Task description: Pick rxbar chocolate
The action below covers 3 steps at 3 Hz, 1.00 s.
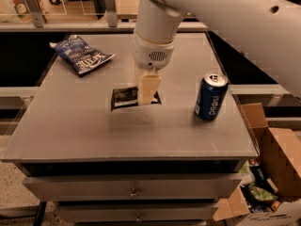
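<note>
The rxbar chocolate [124, 97], a small flat black wrapper with a pale label, hangs level a little above the grey table [70, 131], with a faint shadow beneath it. My gripper [147, 100] points straight down from the white arm over the table's middle. Its cream fingers [148, 86] are shut on the bar right of its middle, with its right end showing past them.
A crinkled blue chip bag [83, 55] lies at the table's back left. A blue Pepsi can [211, 96] stands upright to the right of the gripper. An open cardboard box [268, 173] with items sits on the floor at the right. Drawers [134, 189] run below the tabletop.
</note>
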Each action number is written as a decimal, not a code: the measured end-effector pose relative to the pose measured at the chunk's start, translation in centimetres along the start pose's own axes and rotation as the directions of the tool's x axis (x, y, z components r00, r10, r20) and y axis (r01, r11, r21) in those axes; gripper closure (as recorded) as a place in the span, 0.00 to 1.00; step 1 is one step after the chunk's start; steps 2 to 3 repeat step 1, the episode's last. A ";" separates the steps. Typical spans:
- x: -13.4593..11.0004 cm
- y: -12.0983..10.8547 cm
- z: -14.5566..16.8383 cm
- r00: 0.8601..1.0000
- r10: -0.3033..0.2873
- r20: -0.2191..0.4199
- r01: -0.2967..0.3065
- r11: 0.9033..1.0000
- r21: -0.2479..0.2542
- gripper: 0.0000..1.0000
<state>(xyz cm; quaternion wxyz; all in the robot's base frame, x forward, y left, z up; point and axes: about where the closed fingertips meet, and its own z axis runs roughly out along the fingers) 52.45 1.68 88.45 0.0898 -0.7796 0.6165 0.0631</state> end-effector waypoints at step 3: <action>-0.2 -0.3 -0.1 1.000 -0.001 0.006 0.001 1.000 0.012 1.00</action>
